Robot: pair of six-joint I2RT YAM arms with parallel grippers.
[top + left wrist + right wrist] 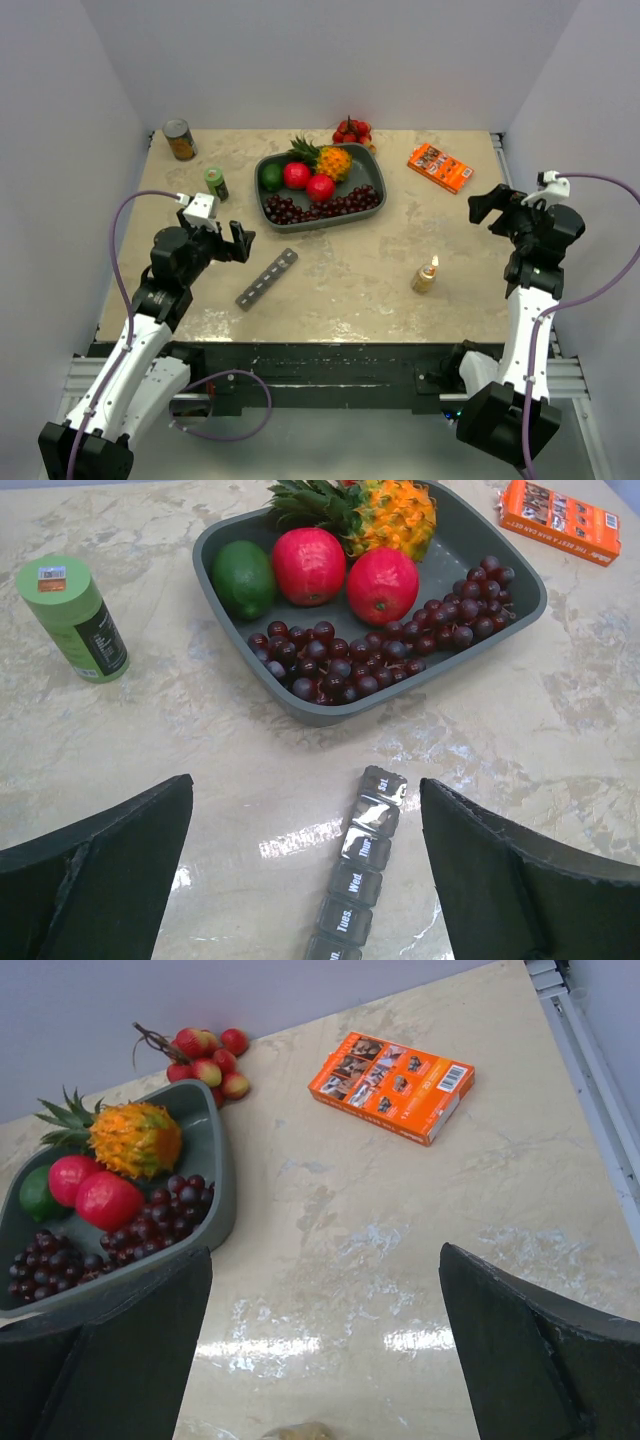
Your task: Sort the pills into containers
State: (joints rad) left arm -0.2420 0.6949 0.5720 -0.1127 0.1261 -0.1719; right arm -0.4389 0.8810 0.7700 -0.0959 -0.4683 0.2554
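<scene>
Now, nothing gripped on either side. Left gripper [232, 240] [305, 790] spread wide and empty, held above the table [350, 285]. Right gripper [489, 208] [325, 1258] likewise wide and empty, out at the far right edge.

Containers [267, 279] [358, 875]: one dark strip of day-lettered compartments, flat on the table, in front of the fruit tray [372, 168] and apart from it. Lids look shut, though I cannot be sure of every one.

Key relation:
- Strip lies just ahead of the left gripper and slightly to its right, lower than the fingers.
- Overhead, its long axis runs on a diagonal, near-left end to far-right end.
- In the left wrist view that axis points almost straight away from the camera, between the two fingers and closer to the right one. The jaws therefore stand across the narrow width, not the length.
- Left arm is plainly nearer; the right is well apart from the strip.

No loose pills visible. A small amber bottle [425, 277] stands on the right half, nearer the right arm; it may hold them, contents not readable.

Judgement: sorting not begun. Likely opening is the left arm coming down on the strip with a small shift to its right, while the right arm goes for the bottle.
</scene>
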